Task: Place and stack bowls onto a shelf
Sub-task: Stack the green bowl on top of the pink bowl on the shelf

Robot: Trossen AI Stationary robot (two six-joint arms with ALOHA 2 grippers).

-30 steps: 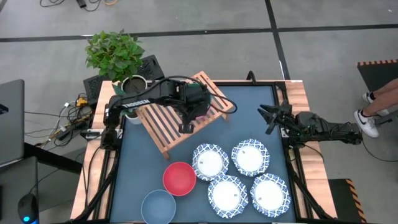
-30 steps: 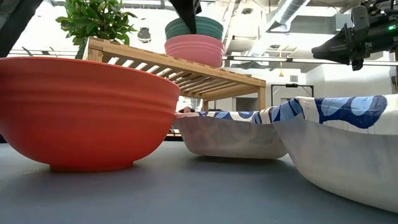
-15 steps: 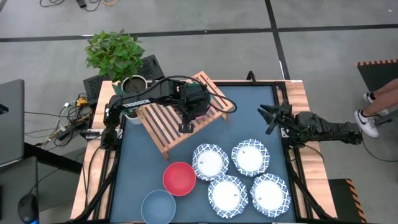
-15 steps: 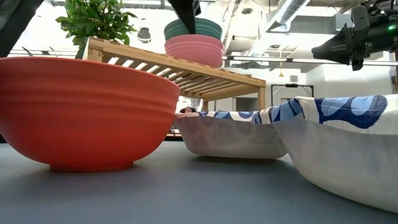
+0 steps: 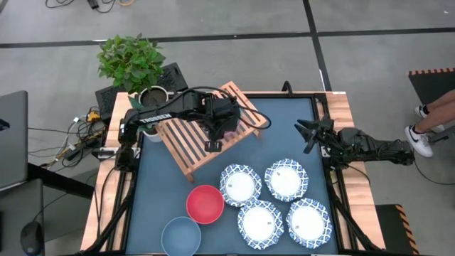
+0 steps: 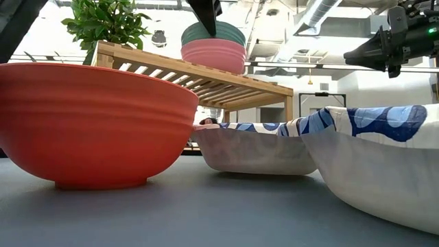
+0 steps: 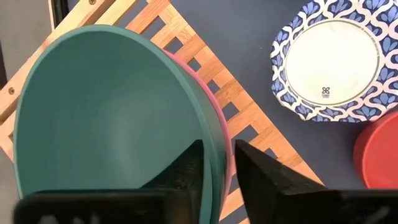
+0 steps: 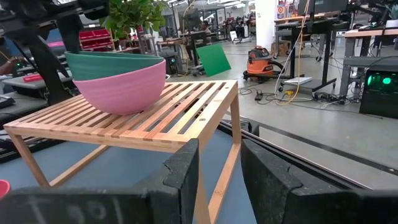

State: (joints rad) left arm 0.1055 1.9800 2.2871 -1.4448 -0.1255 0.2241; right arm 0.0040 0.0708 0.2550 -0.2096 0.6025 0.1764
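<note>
The shelf (image 5: 210, 128) is a low rack of pale wooden slats on short legs, set at an angle on the far left part of the dark blue table (image 5: 284, 121). On it sits the pink bowl (image 6: 213, 55), and the dark green bowl (image 7: 112, 118) is nested inside that, its rim showing above the pink one in the low view. The left gripper (image 7: 217, 171) is over this stack, its two fingers astride the green bowl's rim, one inside and one outside; they look close on the rim, but whether they press it cannot be told. Nearer the front of the table lie four shallow white dishes (image 5: 274, 201) with blue patterned rims, grouped in a square and almost touching, all empty. Just to their left sits the red bowl (image 5: 205, 203), and beside it, at the table's front edge, the grey-blue bowl (image 5: 180, 235), both empty too. The right gripper (image 5: 307, 134) hangs at the table's right edge, well apart from the bowls, its fingers spread with nothing between them. A potted plant (image 5: 132, 64) stands at the far left corner.
</note>
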